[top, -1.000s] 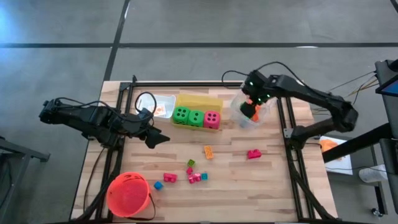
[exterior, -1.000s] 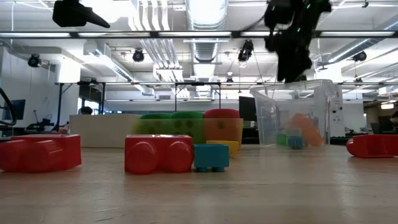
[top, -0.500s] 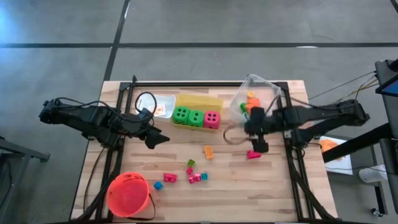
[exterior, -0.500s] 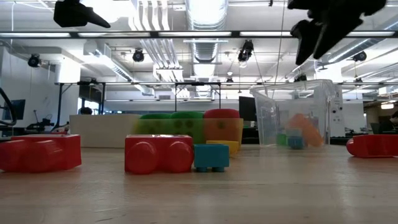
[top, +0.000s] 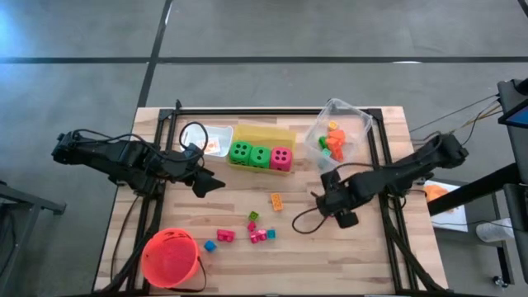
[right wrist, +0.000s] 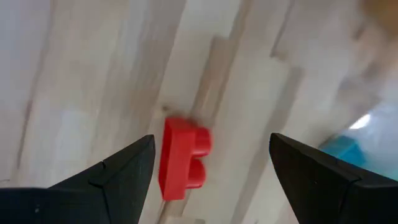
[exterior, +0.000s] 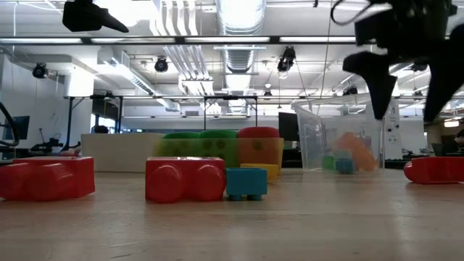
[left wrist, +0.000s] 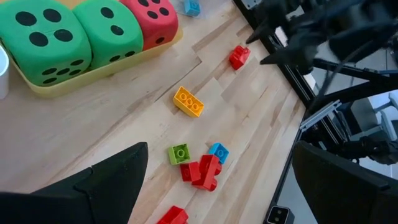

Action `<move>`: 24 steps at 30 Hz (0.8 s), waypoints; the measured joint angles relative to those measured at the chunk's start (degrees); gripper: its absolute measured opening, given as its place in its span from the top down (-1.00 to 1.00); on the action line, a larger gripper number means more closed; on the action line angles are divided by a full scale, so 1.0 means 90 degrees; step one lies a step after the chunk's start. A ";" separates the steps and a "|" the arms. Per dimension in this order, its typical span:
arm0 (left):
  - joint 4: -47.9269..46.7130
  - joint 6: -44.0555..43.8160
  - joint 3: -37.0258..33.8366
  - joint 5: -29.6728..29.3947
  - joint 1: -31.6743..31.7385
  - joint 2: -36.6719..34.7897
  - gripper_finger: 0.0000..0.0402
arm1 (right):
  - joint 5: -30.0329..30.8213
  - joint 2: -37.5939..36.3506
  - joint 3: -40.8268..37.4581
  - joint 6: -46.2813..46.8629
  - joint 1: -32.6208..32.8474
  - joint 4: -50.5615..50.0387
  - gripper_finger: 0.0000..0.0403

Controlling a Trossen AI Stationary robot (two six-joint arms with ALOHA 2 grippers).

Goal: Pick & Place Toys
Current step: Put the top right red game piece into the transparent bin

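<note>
Red block [right wrist: 181, 158] between open fingers [right wrist: 115, 175]

Right gripper [top: 337, 205] hangs with its fingers spread over a lone red block [right wrist: 181, 158] with bare wood all round it, so approach there is free from every side; the clear bin [top: 356, 117] stands near it toward the back edge. The middle strip between the yellow tray [top: 266, 133] with its dice [top: 260, 155] and the orange brick [top: 276, 200] is bare. The front-left is crowded: a cluster of small blocks [top: 257, 233] lies near the orange-red bucket [top: 170, 256], and the left gripper [top: 210, 184] hangs spread above the table's left side.
</note>
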 joint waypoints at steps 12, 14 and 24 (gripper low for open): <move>-0.0013 0.0018 0.0000 0.0097 -0.0002 0.0001 -0.91 | -0.0485 0.0386 -0.1127 0.0371 -0.0015 0.0896 -0.54; -0.0015 0.0018 0.0000 0.0097 -0.0002 -0.0001 -0.91 | -0.0484 0.0333 -0.1330 0.0428 -0.0094 0.0980 -0.54; -0.0022 0.0002 0.0000 0.0114 -0.0002 0.0001 -0.91 | -0.0750 0.0543 -0.1604 0.0413 -0.0448 0.1511 -0.51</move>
